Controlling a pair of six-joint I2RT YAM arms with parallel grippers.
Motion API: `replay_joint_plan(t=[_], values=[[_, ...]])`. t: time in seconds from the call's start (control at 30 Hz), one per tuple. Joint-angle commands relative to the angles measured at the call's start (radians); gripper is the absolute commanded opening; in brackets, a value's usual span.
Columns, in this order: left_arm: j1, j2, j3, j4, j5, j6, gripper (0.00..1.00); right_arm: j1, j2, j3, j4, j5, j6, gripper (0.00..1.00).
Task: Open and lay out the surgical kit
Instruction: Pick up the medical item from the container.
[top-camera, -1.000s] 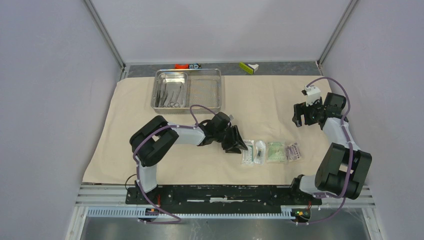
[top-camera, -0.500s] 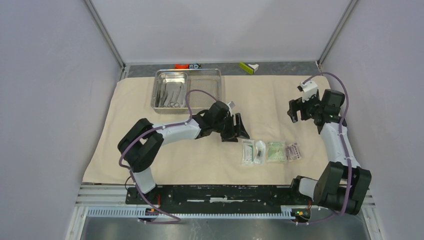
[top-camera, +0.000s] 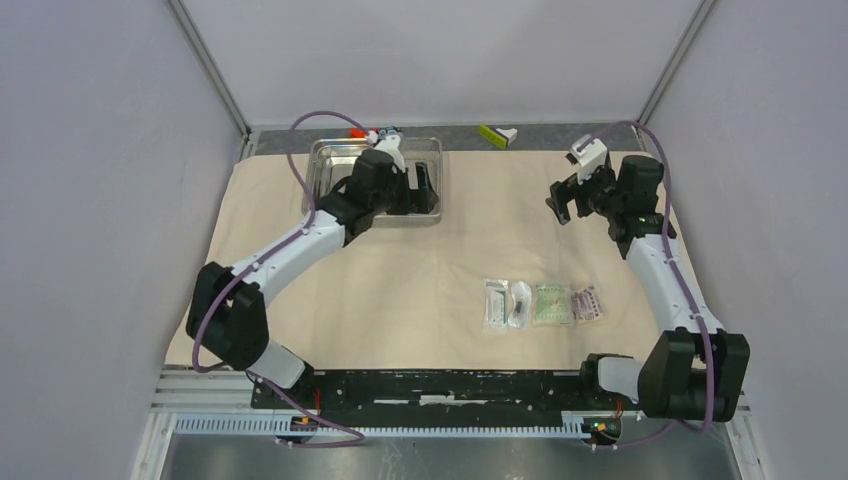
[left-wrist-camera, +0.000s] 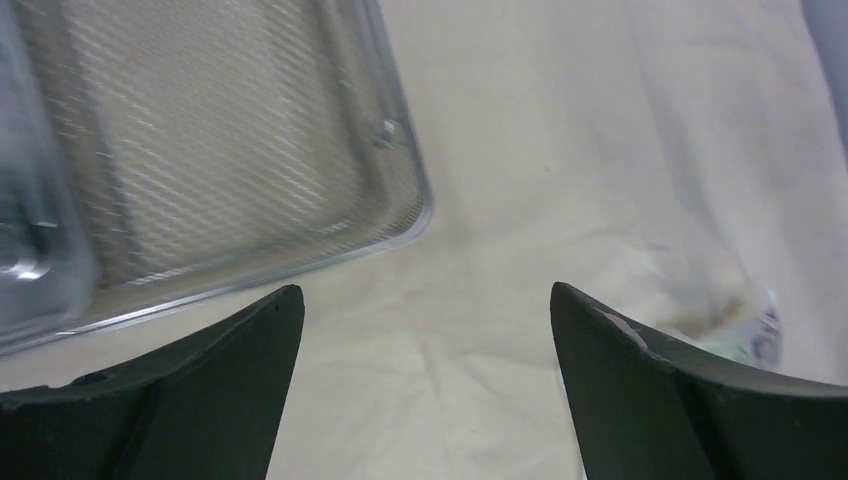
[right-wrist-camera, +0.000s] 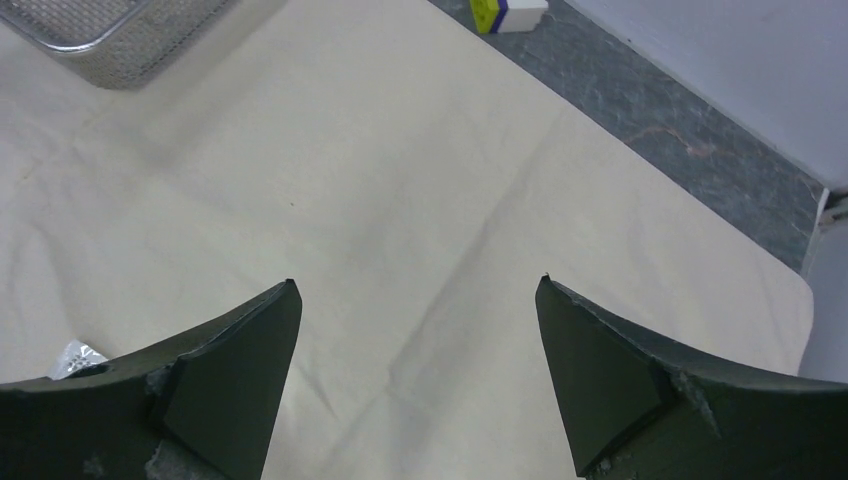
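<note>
Hovering by the steel tray (left-wrist-camera: 220, 120) — left gripper (left-wrist-camera: 422, 290), jaws apart.

Left tool (top-camera: 425, 189) now over tray (top-camera: 313, 186)

The grey table (top-camera: 570, 133) holds a big beige cloth (top-camera: 400, 290), a little yellow-green block (top-camera: 497, 134) and orange bits (top-camera: 356, 131).

Top view: high, near-side, looking down. Wrist views: close, oblique; both catch cloth (left-wrist-camera: 520, 150), tray (left-wrist-camera: 230, 140) corner.
</note>
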Motion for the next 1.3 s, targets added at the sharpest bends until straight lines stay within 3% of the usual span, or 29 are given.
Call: replay_joint_plan(t=[0.0, 0.17, 0.3, 0.57, 0.73, 1.0, 1.27], values=[[0.065, -0.097, 0.052, -0.024, -0.249, 0.233, 1.0, 0.063, 0.009, 0.048, 0.061, 0.027, 0.005, 0.96], [0.165, -0.092, 0.1, -0.088, -0.243, 0.346, 1.0, 0.13, 0.004, 0.031, 0.093, 0.021, 0.005, 0.96], [0.24, 0.036, 0.23, -0.235, -0.265, 0.404, 1.0, 0.15, 0.019, 0.021, 0.092, 0.009, 0.003, 0.96], [0.423, 0.328, 0.519, -0.473, -0.003, 0.475, 1.0, 0.153, 0.025, -0.029, 0.087, 0.039, -0.043, 0.96], [0.491, 0.526, 0.692, -0.6, 0.05, 0.559, 0.86, 0.152, 0.048, -0.026, 0.06, 0.043, -0.076, 0.96], [0.51, 0.735, 0.934, -0.68, -0.065, 0.651, 0.65, 0.151, 0.128, 0.011, 0.004, 0.064, -0.117, 0.95], [0.515, 0.774, 0.973, -0.694, -0.114, 0.666, 0.57, 0.15, 0.201, 0.032, -0.033, 0.059, -0.157, 0.95]])
